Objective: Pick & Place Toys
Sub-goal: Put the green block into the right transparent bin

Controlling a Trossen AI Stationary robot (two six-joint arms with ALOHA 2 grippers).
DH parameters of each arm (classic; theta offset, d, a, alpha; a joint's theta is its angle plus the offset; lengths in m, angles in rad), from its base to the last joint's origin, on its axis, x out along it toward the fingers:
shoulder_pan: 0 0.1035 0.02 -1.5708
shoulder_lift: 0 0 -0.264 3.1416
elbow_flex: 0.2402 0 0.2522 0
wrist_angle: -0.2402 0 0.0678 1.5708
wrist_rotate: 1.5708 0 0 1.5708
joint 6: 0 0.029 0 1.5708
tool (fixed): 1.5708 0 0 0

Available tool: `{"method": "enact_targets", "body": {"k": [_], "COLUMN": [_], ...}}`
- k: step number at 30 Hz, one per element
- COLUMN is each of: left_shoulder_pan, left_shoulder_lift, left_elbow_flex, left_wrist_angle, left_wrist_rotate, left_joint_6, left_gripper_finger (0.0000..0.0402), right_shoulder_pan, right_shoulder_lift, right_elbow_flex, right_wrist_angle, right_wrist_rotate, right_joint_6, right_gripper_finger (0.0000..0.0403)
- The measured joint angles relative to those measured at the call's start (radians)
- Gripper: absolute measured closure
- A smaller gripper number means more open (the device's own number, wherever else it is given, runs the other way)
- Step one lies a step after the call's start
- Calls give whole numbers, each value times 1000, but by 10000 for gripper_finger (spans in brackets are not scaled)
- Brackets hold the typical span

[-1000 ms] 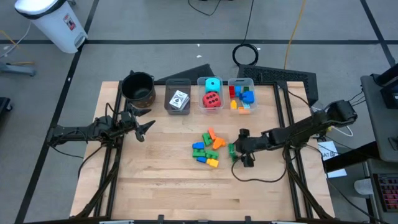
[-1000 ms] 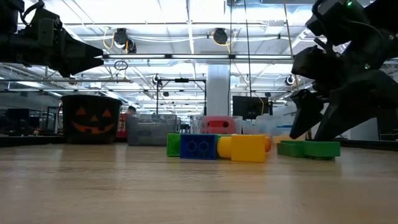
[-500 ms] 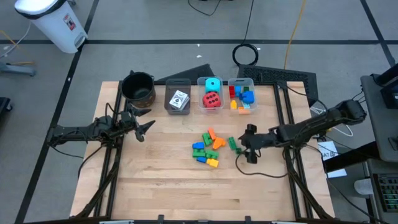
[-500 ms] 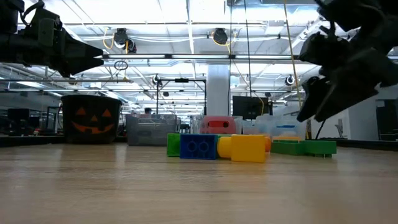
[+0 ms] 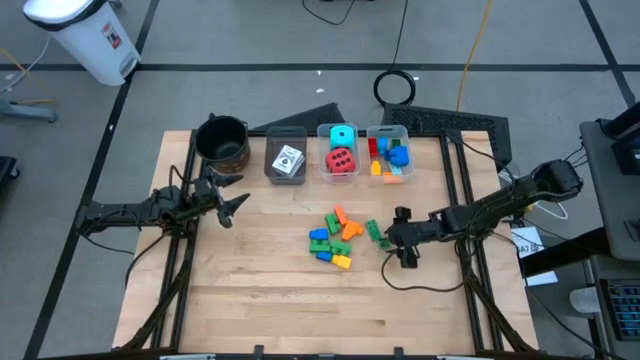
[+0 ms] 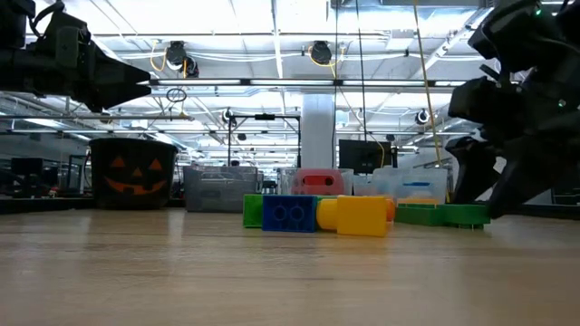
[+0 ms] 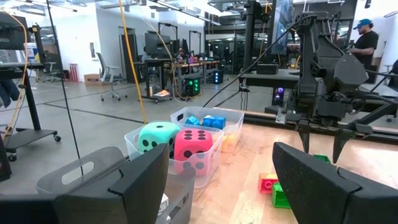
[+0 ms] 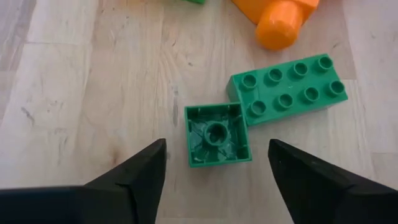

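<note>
Seen from above, L to R. Far left: left gripper [image 5: 232, 203] hovering over table [image 5: 250, 300] edge, fingers spread, empty, idle, just in front of black pot [image 5: 222, 140]. Back row, centre: grey bin [image 5: 271, 165] w/ white cards [image 5: 288, 160]; clear bin w/ cyan cube [image 5: 342, 135] & red cube [image 5: 340, 160]; clear bin w/ mixed bricks [image 5: 390, 157]. Mid-table: loose pile of bricks [image 5: 333, 238], blue, green, orange, yellow. Just right of pile: small green square brick [image 8: 217, 134], lying hollow side up, touching corner of long green brick [image 8: 286, 88]. Right gripper [image 8: 217, 163] low over square brick, fingers spread either side, not yet pinching.

Risks, as judgement: closing off-centre could nudge square brick into long one, or clip both at once; upturned shell may tilt or slip from pads on lift.
</note>
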Motion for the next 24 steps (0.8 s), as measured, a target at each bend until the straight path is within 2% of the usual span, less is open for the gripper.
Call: {"method": "enact_targets", "body": {"k": [7, 24], "left_shoulder_pan": [0, 0], "left_shoulder_lift": [0, 0], "left_elbow_flex": [0, 0], "left_wrist_angle": [0, 0], "left_wrist_rotate": [0, 0], "left_joint_6": [0, 0], "left_gripper_finger": [110, 110], "right_shoulder_pan": [0, -27], "right_shoulder_lift": [27, 30], "right_elbow_flex": [0, 0], "right_wrist_angle": [59, 61], "right_wrist_rotate": [-23, -23], "right_joint_6": [-32, -15], "right_gripper_finger": [192, 296]}}
